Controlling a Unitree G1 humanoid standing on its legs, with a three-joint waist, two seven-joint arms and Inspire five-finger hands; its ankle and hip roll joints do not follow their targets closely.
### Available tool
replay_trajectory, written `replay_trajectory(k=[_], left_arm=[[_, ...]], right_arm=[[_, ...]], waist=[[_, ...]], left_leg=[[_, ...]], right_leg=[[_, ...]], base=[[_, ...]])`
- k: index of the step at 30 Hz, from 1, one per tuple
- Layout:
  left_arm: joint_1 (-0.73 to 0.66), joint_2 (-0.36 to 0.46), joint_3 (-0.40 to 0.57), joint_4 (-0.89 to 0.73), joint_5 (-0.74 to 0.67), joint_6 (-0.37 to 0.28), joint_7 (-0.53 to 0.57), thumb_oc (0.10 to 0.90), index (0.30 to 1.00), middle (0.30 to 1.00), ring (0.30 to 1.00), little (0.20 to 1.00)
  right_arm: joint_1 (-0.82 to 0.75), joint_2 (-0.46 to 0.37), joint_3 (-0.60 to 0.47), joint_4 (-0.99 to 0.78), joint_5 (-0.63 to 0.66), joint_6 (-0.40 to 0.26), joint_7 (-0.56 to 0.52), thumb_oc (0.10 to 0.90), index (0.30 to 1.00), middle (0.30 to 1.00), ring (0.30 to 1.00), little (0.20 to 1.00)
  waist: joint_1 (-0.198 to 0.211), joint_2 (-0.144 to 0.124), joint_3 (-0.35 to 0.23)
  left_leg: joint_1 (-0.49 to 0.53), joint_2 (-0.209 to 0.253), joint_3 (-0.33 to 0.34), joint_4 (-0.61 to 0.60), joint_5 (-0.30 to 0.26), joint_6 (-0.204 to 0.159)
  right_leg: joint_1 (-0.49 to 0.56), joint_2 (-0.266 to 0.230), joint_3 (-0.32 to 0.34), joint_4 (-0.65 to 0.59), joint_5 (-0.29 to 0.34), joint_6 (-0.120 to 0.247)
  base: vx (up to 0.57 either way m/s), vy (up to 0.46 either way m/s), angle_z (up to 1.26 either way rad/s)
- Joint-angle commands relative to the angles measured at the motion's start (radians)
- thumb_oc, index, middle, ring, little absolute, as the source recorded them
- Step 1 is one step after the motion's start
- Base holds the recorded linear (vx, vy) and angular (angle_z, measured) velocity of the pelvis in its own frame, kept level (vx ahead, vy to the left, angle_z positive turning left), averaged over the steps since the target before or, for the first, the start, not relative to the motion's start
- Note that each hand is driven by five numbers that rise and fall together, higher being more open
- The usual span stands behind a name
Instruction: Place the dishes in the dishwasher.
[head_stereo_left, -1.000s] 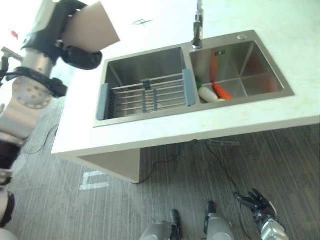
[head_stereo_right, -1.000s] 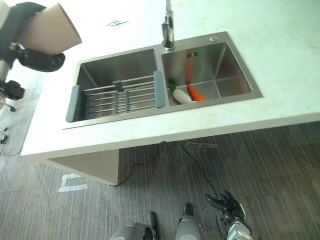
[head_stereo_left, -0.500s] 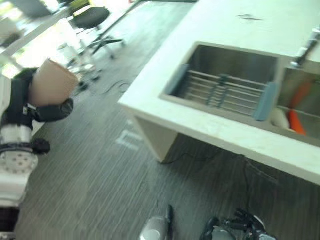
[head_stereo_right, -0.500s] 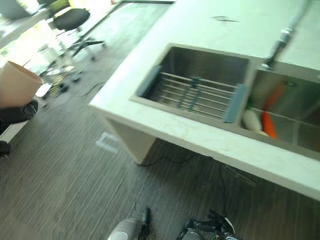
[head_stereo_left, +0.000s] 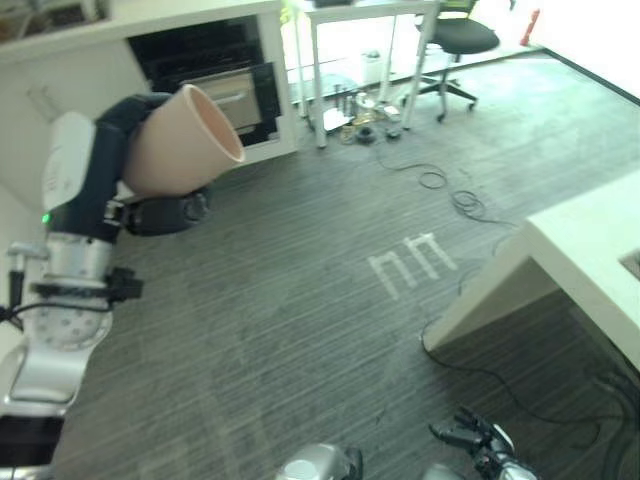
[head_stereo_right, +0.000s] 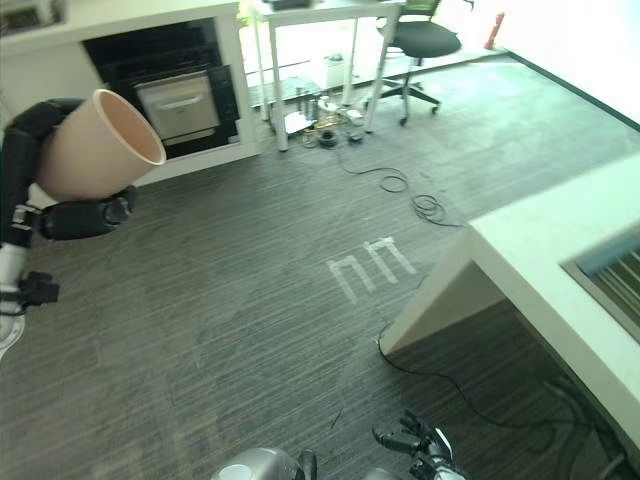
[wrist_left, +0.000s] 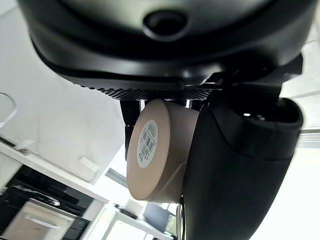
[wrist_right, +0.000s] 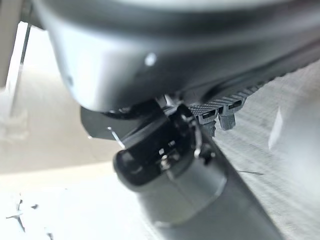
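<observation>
A beige tapered cup (head_stereo_left: 185, 140) lies tilted on its side in my left hand (head_stereo_left: 108, 160), high at the left, mouth turned toward the room. The hand's dark fingers curl round it, and its labelled base (wrist_left: 150, 145) sits against the palm in the left wrist view. The dishwasher (head_stereo_left: 215, 75) is a dark opening in the white cabinet at the far left, with a pale front panel (head_stereo_right: 180, 100) inside it, some way beyond the cup. My right hand (head_stereo_left: 478, 440) hangs low by the floor with relaxed fingers, holding nothing.
The white counter's corner (head_stereo_left: 590, 250) juts in from the right, with the sink's edge (head_stereo_right: 610, 260) on it. A white desk and a black office chair (head_stereo_left: 455, 35) stand at the back. Loose cables (head_stereo_left: 450, 195) and white tape marks (head_stereo_left: 410, 265) lie on the dark floor between.
The camera has swung left, from the sink and counter to the open floor and the dishwasher. The cup stays in my left hand, and the right hand still hangs low.
</observation>
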Motion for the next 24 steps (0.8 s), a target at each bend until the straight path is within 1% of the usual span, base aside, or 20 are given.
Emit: replay_trajectory(k=[1,2,3,4,5,6,7,8,10,11,12,13,14,16,17,19,20,22,23,24], left_arm=[[-0.136,0.082,0.056,-0.057,0.006,-0.038,0.051,0.4,0.3,0.3,0.3,0.3],[-0.154,0.099,0.03,-0.046,0.01,-0.018,0.071,0.4,0.3,0.3,0.3,0.3],[-0.173,0.108,0.011,-0.018,0.027,-0.029,0.084,0.4,0.3,0.3,0.3,0.3],[-0.175,0.107,0.01,-0.013,0.032,-0.033,0.084,0.4,0.3,0.3,0.3,0.3],[-0.176,0.097,0.011,-0.022,0.035,-0.04,0.075,0.4,0.3,0.3,0.3,0.3],[-0.166,0.092,0.018,-0.021,0.036,-0.034,0.072,0.4,0.3,0.3,0.3,0.3],[-0.136,0.084,0.036,-0.034,0.034,-0.038,0.078,0.4,0.3,0.3,0.3,0.3],[-0.121,0.086,0.052,-0.035,0.023,-0.045,0.074,0.4,0.3,0.3,0.3,0.3],[-0.11,0.089,0.071,-0.037,0.004,-0.049,0.064,0.4,0.3,0.3,0.3,0.3],[-0.115,0.107,0.093,-0.023,-0.028,-0.07,0.04,0.4,0.3,0.3,0.3,0.3],[-0.115,0.109,0.095,-0.02,-0.03,-0.073,0.039,0.4,0.3,0.3,0.3,0.3],[-0.109,0.119,0.108,-0.006,-0.037,-0.086,0.038,0.4,0.3,0.3,0.3,0.3],[-0.098,0.12,0.119,-0.005,-0.037,-0.088,0.04,0.4,0.3,0.3,0.3,0.3],[-0.069,0.107,0.135,-0.006,-0.026,-0.095,0.04,0.4,0.3,0.3,0.3,0.3],[-0.046,0.091,0.141,-0.011,-0.018,-0.103,0.033,0.4,0.3,0.3,0.3,0.3],[-0.01,0.042,0.142,-0.01,0.042,-0.145,0.044,0.4,0.3,0.3,0.3,0.3],[0.019,0.03,0.155,0.005,0.062,-0.177,0.053,0.4,0.3,0.3,0.3,0.3],[0.051,0.011,0.177,-0.01,0.081,-0.175,0.038,0.4,0.3,0.3,0.3,0.3],[0.06,0.013,0.187,-0.01,0.076,-0.181,0.024,0.4,0.3,0.3,0.3,0.3],[0.071,0.013,0.196,-0.009,0.075,-0.186,-0.004,0.4,0.3,0.3,0.3,0.3]], right_arm=[[-0.005,-0.069,-0.041,0.018,0.063,-0.019,0.028,0.8,0.9,0.9,0.9,0.9],[-0.01,-0.078,-0.054,0.046,0.07,-0.01,0.045,0.8,0.9,0.9,0.9,0.9],[-0.012,-0.084,-0.064,0.08,0.067,-0.015,0.053,0.8,0.9,0.9,0.9,0.9],[-0.013,-0.086,-0.065,0.084,0.07,-0.013,0.053,0.8,0.9,0.9,0.9,0.9],[-0.012,-0.086,-0.082,0.098,0.096,0.0,0.031,0.8,0.9,0.9,0.9,0.9],[-0.017,-0.09,-0.091,0.103,0.099,0.011,0.021,0.8,0.9,0.9,0.9,0.9],[-0.024,-0.113,-0.095,0.107,0.081,0.005,0.032,0.8,0.9,0.9,0.9,0.9],[-0.026,-0.123,-0.097,0.109,0.06,-0.005,0.043,0.8,0.9,0.9,0.9,0.9],[-0.032,-0.13,-0.094,0.114,0.049,-0.023,0.051,0.8,0.9,0.9,0.9,0.9],[-0.042,-0.14,-0.097,0.135,0.086,-0.055,0.071,0.8,0.9,0.9,0.9,0.9],[-0.043,-0.141,-0.098,0.135,0.088,-0.056,0.074,0.8,0.9,0.9,0.9,0.9],[-0.05,-0.146,-0.102,0.134,0.082,-0.057,0.082,0.8,0.9,0.9,0.9,0.9],[-0.056,-0.147,-0.097,0.129,0.074,-0.055,0.08,0.8,0.9,0.9,0.9,0.9],[-0.064,-0.141,-0.077,0.13,0.078,-0.046,0.067,0.8,0.9,0.9,0.9,0.9],[-0.065,-0.134,-0.068,0.134,0.089,-0.041,0.059,0.8,0.9,0.9,0.9,0.9],[-0.063,-0.122,-0.054,0.126,0.111,-0.041,0.032,0.8,0.9,0.9,0.9,0.9],[-0.066,-0.113,-0.044,0.135,0.121,-0.047,0.024,0.8,0.9,0.9,0.9,0.9],[-0.063,-0.093,-0.062,0.111,0.113,-0.013,-0.008,0.8,0.9,0.9,0.9,0.9],[-0.055,-0.085,-0.067,0.104,0.111,-0.001,-0.015,0.8,0.9,0.9,0.9,0.9],[-0.022,-0.062,-0.078,0.095,0.073,-0.004,-0.025,0.8,0.9,0.9,0.9,0.9]], waist=[[-0.079,0.048,-0.035],[-0.107,0.037,-0.021],[-0.117,0.035,-0.01],[-0.115,0.036,-0.009],[-0.122,0.032,-0.027],[-0.129,0.036,-0.035],[-0.134,0.051,-0.036],[-0.132,0.05,-0.029],[-0.125,0.044,-0.018],[-0.109,0.056,-0.001],[-0.107,0.057,0.0],[-0.095,0.066,0.008],[-0.081,0.072,0.015],[-0.051,0.085,0.019],[-0.033,0.089,0.025],[-0.012,0.09,0.032],[-0.009,0.097,0.017],[-0.006,0.089,0.001],[-0.003,0.09,-0.007],[-0.003,0.084,-0.018]], left_leg=[[-0.025,0.025,-0.121,0.061,-0.004,0.205],[0.008,0.008,-0.123,0.061,-0.043,0.216],[0.029,0.016,-0.1,0.061,-0.042,0.22],[0.029,0.02,-0.095,0.061,-0.036,0.215],[0.068,0.015,-0.107,0.061,-0.037,0.19],[0.095,0.034,-0.08,0.117,-0.031,0.164],[0.065,0.08,-0.063,0.344,0.095,0.084],[0.008,0.078,-0.057,0.484,0.152,0.057],[-0.105,0.073,-0.046,0.63,0.189,0.04],[-0.215,0.081,-0.022,0.522,0.158,0.068],[-0.215,0.081,-0.019,0.495,0.159,0.07],[-0.222,0.072,-0.019,0.351,0.194,0.067],[-0.253,0.054,-0.034,0.254,0.243,0.056],[-0.328,0.048,-0.059,0.1,0.342,0.033],[-0.382,0.054,-0.055,0.061,0.402,0.02],[-0.462,0.055,-0.033,0.066,0.462,0.001],[-0.422,0.058,-0.031,0.061,0.38,0.033],[-0.364,0.04,-0.044,0.061,0.314,0.067],[-0.346,0.04,-0.05,0.061,0.287,0.085],[-0.298,0.034,-0.054,0.061,0.228,0.124]], right_leg=[[0.091,-0.023,-0.068,-0.324,0.141,0.085],[0.003,-0.036,-0.043,-0.387,0.242,0.124],[-0.053,-0.047,-0.048,-0.352,0.258,0.124],[-0.044,-0.046,-0.055,-0.349,0.235,0.113],[-0.007,-0.017,-0.028,-0.358,0.17,0.084],[0.015,-0.015,-0.041,-0.355,0.135,0.059],[0.062,-0.01,-0.043,-0.38,0.098,0.021],[0.085,-0.01,-0.034,-0.387,0.088,0.001],[0.102,-0.014,-0.025,-0.387,0.077,-0.021],[0.116,-0.012,-0.033,-0.387,0.062,-0.025],[0.118,-0.011,-0.032,-0.387,0.06,-0.024],[0.133,0.002,-0.014,-0.387,0.042,-0.02],[0.151,0.022,0.017,-0.387,0.025,-0.018],[0.187,0.063,0.06,-0.387,-0.001,-0.02],[0.213,0.079,0.071,-0.387,-0.011,-0.028],[0.246,0.089,0.076,-0.387,-0.027,-0.043],[0.261,0.093,0.071,-0.387,-0.044,-0.033],[0.297,0.099,0.091,-0.353,-0.093,-0.012],[0.298,0.106,0.094,-0.321,-0.097,-0.009],[0.281,0.099,0.075,-0.121,-0.037,0.036]], base=[[0.48,-0.058,1.15],[0.61,-0.105,1.01],[0.56,-0.106,0.4],[0.62,-0.16,0.06],[0.58,-0.176,-0.26],[0.78,-0.208,-0.35],[0.59,-0.149,-0.31],[0.39,-0.121,-0.08],[0.25,-0.079,0.03],[0.32,-0.026,0.04],[0.48,0.067,-0.14],[0.42,0.135,-0.27],[0.55,0.162,-0.52],[0.55,0.105,-0.85],[0.55,0.061,-1.66],[0.53,0.112,-1.17],[0.59,0.185,-0.22],[0.48,0.133,-0.09],[0.46,0.106,-0.37],[0.45,0.109,-0.46]])
